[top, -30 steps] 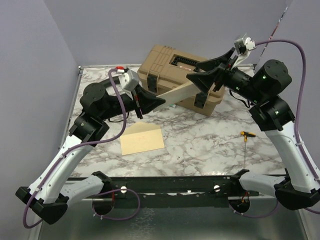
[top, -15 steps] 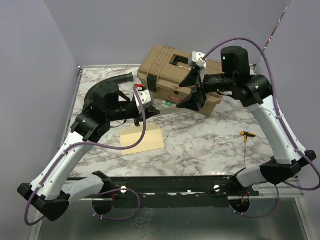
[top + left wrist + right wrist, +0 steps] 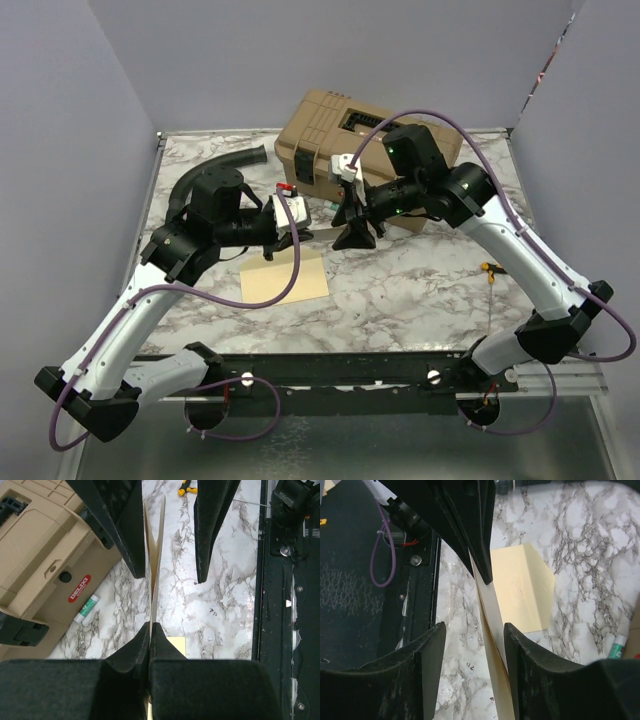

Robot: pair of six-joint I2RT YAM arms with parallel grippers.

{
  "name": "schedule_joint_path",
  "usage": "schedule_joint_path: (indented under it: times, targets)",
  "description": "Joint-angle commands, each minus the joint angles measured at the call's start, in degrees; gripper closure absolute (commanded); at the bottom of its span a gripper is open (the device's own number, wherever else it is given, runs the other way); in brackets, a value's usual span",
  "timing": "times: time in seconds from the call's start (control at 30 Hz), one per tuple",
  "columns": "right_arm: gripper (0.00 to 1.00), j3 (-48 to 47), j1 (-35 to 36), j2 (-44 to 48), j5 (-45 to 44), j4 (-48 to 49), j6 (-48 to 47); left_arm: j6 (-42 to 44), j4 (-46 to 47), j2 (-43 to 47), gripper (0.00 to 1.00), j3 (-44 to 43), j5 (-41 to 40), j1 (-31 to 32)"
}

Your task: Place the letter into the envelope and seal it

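Observation:
My left gripper [image 3: 150, 625] is shut on the letter [image 3: 154, 570], a thin folded tan sheet held edge-on above the table. My right gripper [image 3: 474, 626] is open with a finger on each side of the letter [image 3: 492, 630], which lies close against its right finger [image 3: 540, 670]. In the top view the left gripper [image 3: 303, 225] and right gripper [image 3: 352, 232] face each other closely. The pale yellow envelope [image 3: 285, 277] lies flat on the marble table below them, its triangular flap open. It also shows in the right wrist view [image 3: 522, 587] and the left wrist view [image 3: 176, 645].
A tan toolbox [image 3: 330, 125] stands at the back, just behind both grippers. A glue stick [image 3: 86, 609] lies at its foot. A yellow-handled tool [image 3: 493, 268] lies at the right. A black hose [image 3: 225, 165] curves at the back left. A black rail [image 3: 340, 370] runs along the near edge.
My right gripper has come down and left from over the toolbox, along the letter, to just in front of the left gripper. The left gripper has kept its hold on the letter.

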State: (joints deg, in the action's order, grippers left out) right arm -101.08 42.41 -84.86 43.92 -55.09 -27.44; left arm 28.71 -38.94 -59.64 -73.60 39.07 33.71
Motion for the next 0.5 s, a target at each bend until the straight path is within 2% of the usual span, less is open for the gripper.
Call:
schedule_joint_path:
  times: [0.0, 0.13, 0.2, 0.23, 0.27, 0.3, 0.37, 0.4, 0.43, 0.47]
  targets:
    - [0.47, -0.4, 1.8, -2.4, -2.0, -2.3, -1.6, 2.8, -2.5, 0.7, 1.0, -1.8, 0.4, -0.1]
    - [0.51, -0.9, 3.2, -4.0, -3.7, -2.0, -1.4, 2.8, -2.5, 0.4, 1.0, -1.8, 1.0, -0.1]
    - [0.64, -1.1, 3.5, -4.3, -5.7, -2.0, -1.3, 2.9, -2.6, 0.5, 1.0, -1.9, 0.7, -0.1]
    - [0.76, -1.0, 3.5, -4.2, -7.1, -1.7, -0.9, 2.9, -2.6, 0.6, 1.0, -2.0, 0.3, -0.1]
    - [0.93, -0.8, 3.5, -3.8, -8.7, -1.0, -0.5, 2.9, -2.5, 0.8, 1.0, -2.2, -0.5, -0.2]
    - [0.99, -0.4, 3.5, -3.2, -10.3, 0.1, 0.1, 2.3, -2.2, 0.9, 1.0, -2.2, -1.4, -0.1]
    - [1.0, 0.7, 3.5, -1.7, -12.4, 2.1, 0.8, -0.1, -0.5, 1.6, 1.0, -1.8, -4.3, -0.1]
    - [1.0, 1.2, 3.5, -1.0, -13.4, 3.2, 1.6, -1.8, 0.7, 2.0, 0.92, -1.3, -6.1, -0.1]
    - [1.0, 1.7, 3.5, -0.6, -14.6, 4.1, 2.5, -3.8, 2.1, 2.5, 0.71, -0.8, -8.5, -0.1]
    - [1.0, 2.3, 3.5, -0.3, -15.6, 5.0, 3.3, -7.0, 3.6, 3.0, 0.46, 0.0, -11.3, -0.2]
